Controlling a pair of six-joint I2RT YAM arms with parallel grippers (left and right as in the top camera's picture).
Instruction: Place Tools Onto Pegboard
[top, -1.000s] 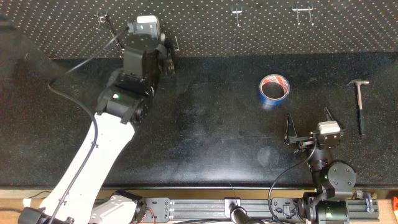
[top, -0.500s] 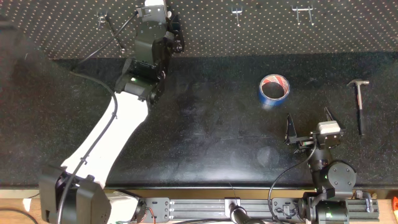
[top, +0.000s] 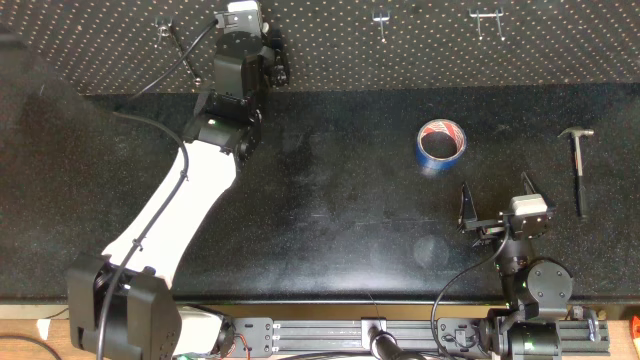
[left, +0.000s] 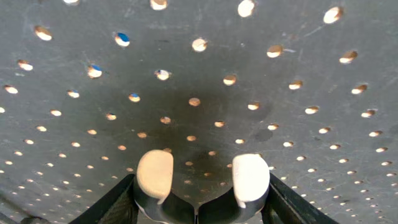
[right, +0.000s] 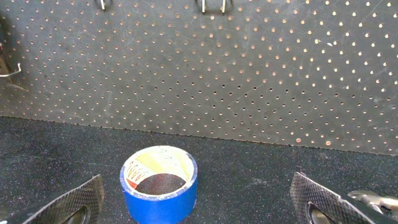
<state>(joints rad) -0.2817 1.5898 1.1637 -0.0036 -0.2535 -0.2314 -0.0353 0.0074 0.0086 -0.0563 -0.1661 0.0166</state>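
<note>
That hammer (top: 578, 170) looks head-heavy and rigid; I'd pinch the handle near the head. Left gripper (left: 202, 180) holds an object; right gripper (top: 495, 198) gapes empty.

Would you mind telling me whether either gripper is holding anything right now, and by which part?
One object is held. The left gripper has it by the sides, facing the pegboard; the right gripper is open, short of the tape roll.

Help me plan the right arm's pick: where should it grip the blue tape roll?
I'd grip the tape roll by its wall from above, one finger in the core, one outside: it lies flat on the table, hole up, rim exposed.
</note>
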